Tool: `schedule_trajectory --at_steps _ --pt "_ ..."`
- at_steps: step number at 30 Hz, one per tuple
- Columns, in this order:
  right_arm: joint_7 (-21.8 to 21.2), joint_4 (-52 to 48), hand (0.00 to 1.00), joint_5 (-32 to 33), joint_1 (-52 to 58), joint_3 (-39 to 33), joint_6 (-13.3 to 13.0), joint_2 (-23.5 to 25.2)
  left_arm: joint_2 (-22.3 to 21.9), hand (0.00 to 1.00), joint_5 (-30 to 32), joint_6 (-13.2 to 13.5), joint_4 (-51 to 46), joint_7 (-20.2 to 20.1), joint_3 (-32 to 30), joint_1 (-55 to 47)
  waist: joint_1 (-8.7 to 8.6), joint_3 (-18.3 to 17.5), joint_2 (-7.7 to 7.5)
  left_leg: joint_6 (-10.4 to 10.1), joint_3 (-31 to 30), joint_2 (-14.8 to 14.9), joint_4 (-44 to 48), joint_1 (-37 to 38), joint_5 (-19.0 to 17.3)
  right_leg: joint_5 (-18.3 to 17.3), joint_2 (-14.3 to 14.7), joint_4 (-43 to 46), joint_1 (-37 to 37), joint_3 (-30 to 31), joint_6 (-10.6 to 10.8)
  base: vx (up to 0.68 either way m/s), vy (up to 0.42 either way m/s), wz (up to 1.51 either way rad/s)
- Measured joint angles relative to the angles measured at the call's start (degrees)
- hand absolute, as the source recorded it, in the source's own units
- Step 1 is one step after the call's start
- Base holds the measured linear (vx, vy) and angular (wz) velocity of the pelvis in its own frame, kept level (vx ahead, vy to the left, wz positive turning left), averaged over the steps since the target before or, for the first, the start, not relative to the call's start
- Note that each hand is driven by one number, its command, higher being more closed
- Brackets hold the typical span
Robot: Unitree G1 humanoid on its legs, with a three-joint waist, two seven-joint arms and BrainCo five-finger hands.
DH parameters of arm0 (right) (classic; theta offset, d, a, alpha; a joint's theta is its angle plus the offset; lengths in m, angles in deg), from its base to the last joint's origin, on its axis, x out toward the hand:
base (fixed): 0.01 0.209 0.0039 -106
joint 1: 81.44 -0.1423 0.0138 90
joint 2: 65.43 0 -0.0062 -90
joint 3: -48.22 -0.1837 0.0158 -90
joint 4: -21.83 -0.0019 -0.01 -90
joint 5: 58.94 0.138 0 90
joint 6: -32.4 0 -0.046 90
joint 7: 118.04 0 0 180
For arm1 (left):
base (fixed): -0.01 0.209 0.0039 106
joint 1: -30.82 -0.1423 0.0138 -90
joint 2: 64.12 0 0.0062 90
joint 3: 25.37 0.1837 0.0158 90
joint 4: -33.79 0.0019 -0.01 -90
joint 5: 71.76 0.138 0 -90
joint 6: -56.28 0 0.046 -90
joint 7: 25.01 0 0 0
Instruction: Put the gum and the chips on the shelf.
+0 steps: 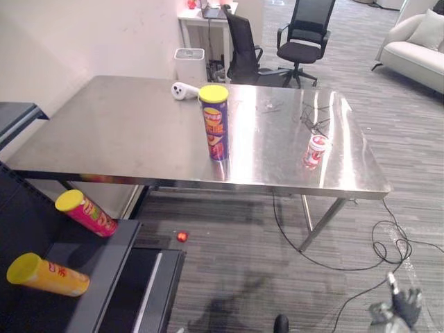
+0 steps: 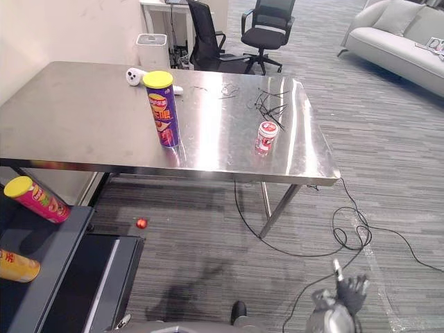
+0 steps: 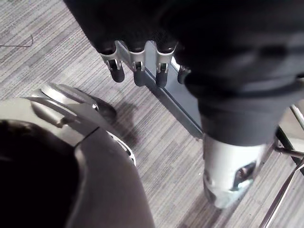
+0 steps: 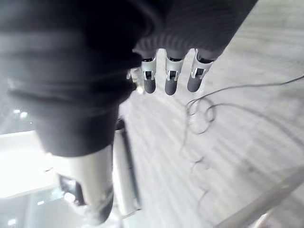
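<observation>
The right hand (image 2: 347, 295) is seen at the lower right edge of the frame against the grey floor (image 2: 208, 243). Its fingers (image 4: 171, 78) are loosely extended, and nothing is held or touched. In its wrist view the left hand (image 3: 137, 66) is likewise shown with fingers hanging nearly straight and empty. Both task items are placed well apart from either hand, higher in the frame on the steel table (image 1: 125, 132). At lower left, a dark shelf (image 1: 76, 243) is occupied by a pink can (image 1: 87, 213) and a yellow can (image 1: 47, 275), both stood upright. A small red ball (image 1: 182, 236) is found on the floor below the table's near edge. On the table, the purple chips can (image 1: 215, 125) is stood upright at centre, and the gum tub (image 1: 316, 151) is stood to its right, near the front edge. A white controller (image 1: 184, 90) is laid just behind the chips. Office chairs (image 1: 302, 35) and a sofa (image 1: 416, 48) are seen along the top.
</observation>
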Motion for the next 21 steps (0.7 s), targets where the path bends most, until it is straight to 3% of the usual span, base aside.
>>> schedule_trajectory --at_steps 6,12,21 --pt "0.4 -15.7 0.0 -7.4 -4.1 -1.0 0.4 -1.3 0.5 0.0 1.4 -0.6 -3.3 0.1 0.0 -0.6 -0.02 0.5 -0.62 0.5 0.2 -0.9 0.3 -1.6 -0.5 0.2 -0.6 0.0 -2.0 0.4 0.2 0.08 0.044 -0.04" --pt "-0.1 -26.6 0.0 -18.6 -7.5 0.5 1.7 -5.6 0.4 0.0 1.7 -1.7 -6.3 0.5 0.4 -0.7 -0.04 2.8 0.27 1.5 -0.4 -1.7 4.0 -4.7 -2.4 0.5 -1.3 0.1 -3.4 0.4 0.6 0.02 0.032 0.0" --pt "-4.2 -31.0 0.0 -22.1 -12.9 5.5 8.3 -12.0 0.4 0.0 1.6 -1.7 -7.2 0.5 0.4 -0.4 -0.12 5.2 0.71 1.7 -2.9 -1.8 7.9 -8.8 -3.5 0.6 -1.9 0.9 -5.0 -0.9 0.9 -0.03 0.0 0.1"
